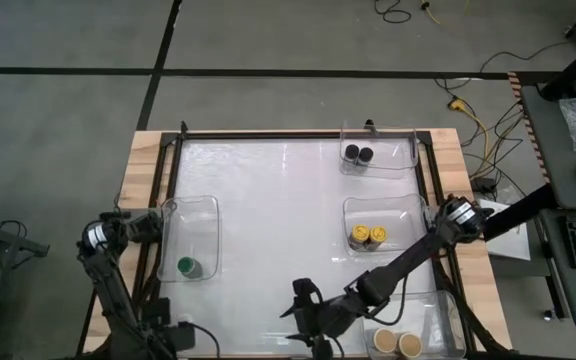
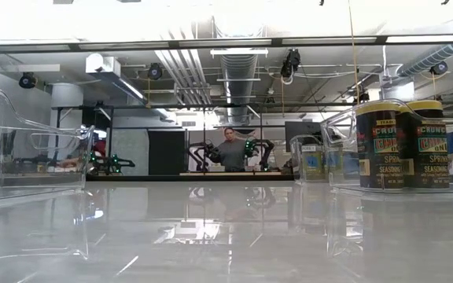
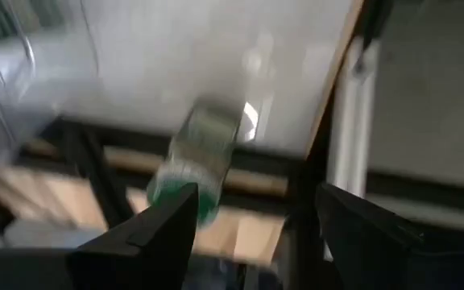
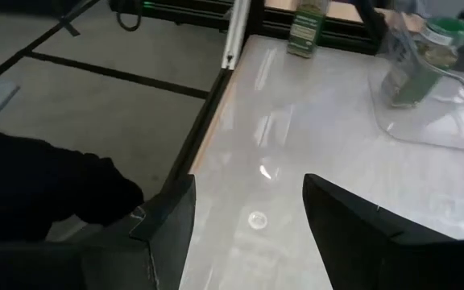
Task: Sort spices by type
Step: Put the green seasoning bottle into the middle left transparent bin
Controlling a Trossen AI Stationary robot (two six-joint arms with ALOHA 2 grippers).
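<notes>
Table top (image 1: 278,230): glossy white sheet, smooth, mirroring ceiling lights; edged by pale raw wood border (image 1: 140,170) with visible grain, matt. Frame rails (image 1: 298,134): dark metal, satin. Bins (image 1: 213,235): clear, thin-walled plastic, shiny, with rounded rims. Yellow-lidded jars (image 2: 399,145): dark bodies, glossy printed paper labels, smooth plastic lids. Green-lidded jar (image 4: 419,60): transparent plastic or glass body, smooth green cap. Right gripper (image 4: 248,221) and left gripper (image 3: 256,234): fingers of matt black plastic. Floor (image 1: 68,110): dull grey concrete, taped with black lines.
</notes>
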